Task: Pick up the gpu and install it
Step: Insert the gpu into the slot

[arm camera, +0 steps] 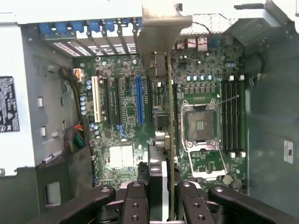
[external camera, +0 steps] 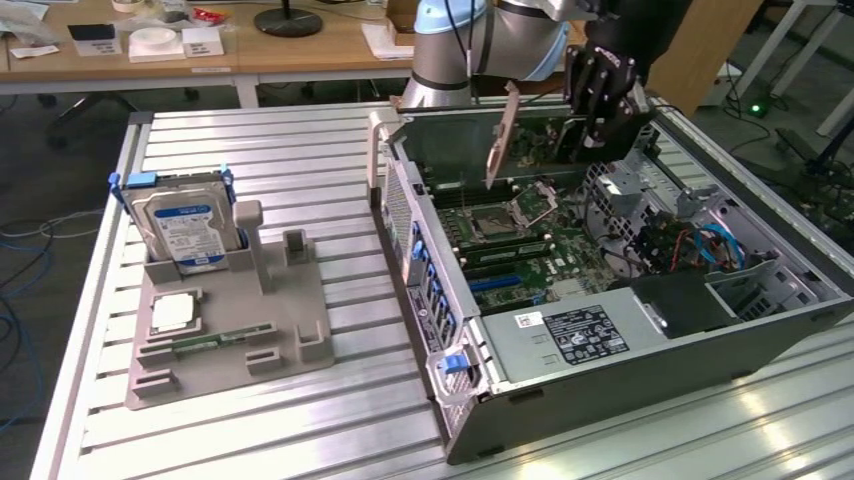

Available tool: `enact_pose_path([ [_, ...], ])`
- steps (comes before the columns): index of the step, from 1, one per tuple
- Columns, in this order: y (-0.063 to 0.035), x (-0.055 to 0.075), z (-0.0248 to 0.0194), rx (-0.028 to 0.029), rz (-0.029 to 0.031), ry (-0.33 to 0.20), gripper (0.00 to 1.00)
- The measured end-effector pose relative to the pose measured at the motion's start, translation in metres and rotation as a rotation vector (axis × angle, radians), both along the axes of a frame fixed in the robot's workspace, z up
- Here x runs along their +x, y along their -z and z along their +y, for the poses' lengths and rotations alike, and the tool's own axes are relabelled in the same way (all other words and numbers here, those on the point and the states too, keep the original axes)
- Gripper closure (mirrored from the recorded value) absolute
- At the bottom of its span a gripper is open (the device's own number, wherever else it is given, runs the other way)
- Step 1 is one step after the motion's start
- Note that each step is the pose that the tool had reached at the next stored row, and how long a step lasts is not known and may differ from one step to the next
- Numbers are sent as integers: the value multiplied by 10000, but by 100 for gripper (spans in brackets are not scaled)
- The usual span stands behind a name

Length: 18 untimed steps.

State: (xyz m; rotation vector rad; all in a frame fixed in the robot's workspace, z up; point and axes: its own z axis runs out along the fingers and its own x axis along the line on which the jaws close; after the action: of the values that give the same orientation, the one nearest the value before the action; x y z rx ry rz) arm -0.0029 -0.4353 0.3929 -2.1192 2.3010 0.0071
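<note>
Jaws: partly closed and clamped on the gpu [external camera: 507,125]. In the wrist view you can see the black fingers [arm camera: 135,207] pinching the card, which shows edge-on between them.
Counter: the ribbed metal counter [external camera: 267,150] carries everything. The grey holder [external camera: 254,330] with the hard drive [external camera: 187,225] sits at the exterior view's left, well apart from the work.
Case: the open computer case [external camera: 627,370] lies on its side across the right half of the exterior view, its open side facing up.
Motherboard: the motherboard [arm camera: 126,154] lies flat on the case floor, directly below the card.
Gpu position: it hangs on edge over the far end of the case, upper centre-right of the exterior view. Its metal bracket [arm camera: 161,28] is toward the case's rear wall. It looks clear of the board, not seated.
Slot: the long blue slot [arm camera: 138,100] is the likely target. The card's edge reads between it and the CPU socket [arm camera: 200,123], so it appears offset.
Step in hand: by my judgement, aligning the card for insertion.
How to do it well: bring the card's edge parallel to the slot and directly over it. Hold the card square, not tilted, and guide the bracket into the rear opening.
Risk: a skewed descent could catch nearby components, so correct sideways before you press.
</note>
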Motion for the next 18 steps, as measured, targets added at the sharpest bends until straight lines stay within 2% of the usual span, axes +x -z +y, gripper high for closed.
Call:
enact_pose_path([
  [14,255,0,8,-2,1,-35,72],
  [16,276,-1,8,47,2,-278,72],
  [17,287,-6,8,113,0,-360,72],
  [18,301,-28,9,138,0,-396,72],
])
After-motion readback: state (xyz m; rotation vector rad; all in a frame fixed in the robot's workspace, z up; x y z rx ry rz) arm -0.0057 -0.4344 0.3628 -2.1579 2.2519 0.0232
